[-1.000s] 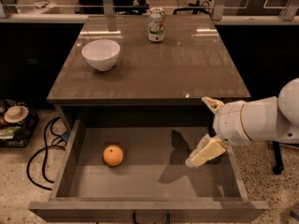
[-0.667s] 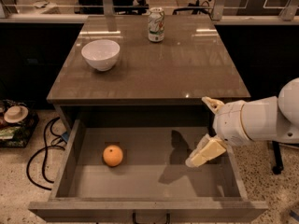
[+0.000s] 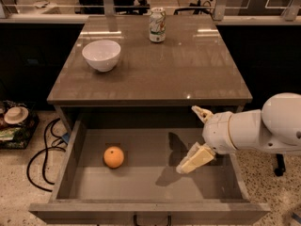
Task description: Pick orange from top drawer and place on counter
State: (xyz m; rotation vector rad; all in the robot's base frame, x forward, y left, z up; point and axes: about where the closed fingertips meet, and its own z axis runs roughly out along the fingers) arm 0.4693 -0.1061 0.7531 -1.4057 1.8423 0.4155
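Note:
The orange [image 3: 114, 157] lies on the floor of the open top drawer [image 3: 150, 185], left of its middle. My gripper [image 3: 187, 139] is open and empty, its two pale fingers [image 3: 195, 159] spread wide over the right part of the drawer, well to the right of the orange and apart from it. The white arm reaches in from the right edge. The counter [image 3: 188, 74] is the glossy grey-brown top just behind the drawer. The drawer's dark handle [image 3: 151, 219] shows at the bottom edge.
A white bowl [image 3: 101, 55] stands on the counter's left rear part and a drink can [image 3: 157, 25] at its back middle. Black cables [image 3: 44, 149] and clutter lie on the floor at the left. Chairs and desks stand behind the counter.
My gripper has shifted slightly left and down over the drawer. The orange has not moved.

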